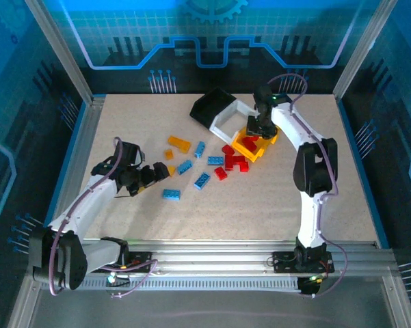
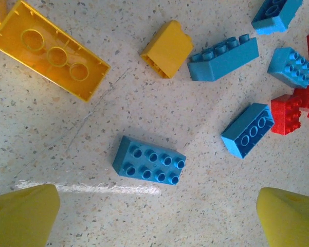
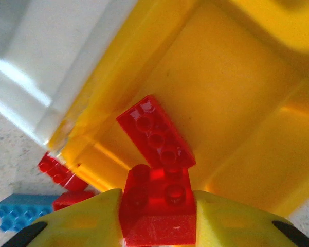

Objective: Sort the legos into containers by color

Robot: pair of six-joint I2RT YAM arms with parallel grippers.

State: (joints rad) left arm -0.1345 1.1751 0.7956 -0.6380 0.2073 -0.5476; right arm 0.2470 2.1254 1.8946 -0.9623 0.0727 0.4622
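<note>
At the upper right of the overhead view, the right hand [image 3: 157, 216] is clamped on a red brick [image 3: 158, 203] over the yellow bin [image 3: 236, 92], which holds another red brick [image 3: 155, 133]. At mid-left, the left hand [image 2: 157, 218] hangs spread apart above a blue brick [image 2: 149, 160] on the bench [image 2: 67, 139].

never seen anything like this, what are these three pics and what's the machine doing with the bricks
Two robot arms are bolted to the near edge of a table. One picture looks down from above; the other two come from cameras on each wrist. Loose red, blue and orange-yellow legos lie on the table, near a black bin, a white bin and a yellow bin. The right gripper is shut on a red brick over the yellow bin, where another red brick already lies. The left gripper is open above a blue brick.
</note>
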